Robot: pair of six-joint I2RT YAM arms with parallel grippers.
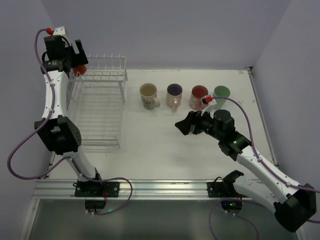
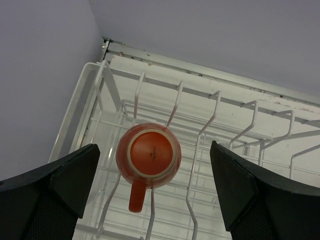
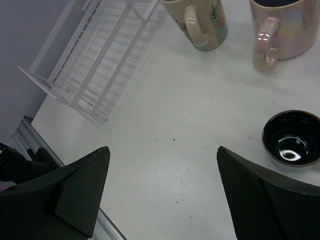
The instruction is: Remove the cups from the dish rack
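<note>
Left gripper [image 2: 154, 150] — jaws standing wide apart, hovering over the dish rack [image 2: 218, 102]; orange mug [image 2: 148, 155] sitting upside down among the pegs, centred between the fingers, handle pointing to 6 o'clock.
Right gripper [image 3: 163, 155] — jaws apart, gripping nothing; dark blue cup [image 3: 291, 138] standing upright on the table [image 3: 165, 115], at 3 o'clock, just outside the fingers.

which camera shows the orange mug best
The left wrist view: the orange mug sits centred and unobstructed, upside down on the dish rack, base and handle clear. The top external view catches only an orange sliver at the rack's far-left corner. The right wrist view misses it.
</note>
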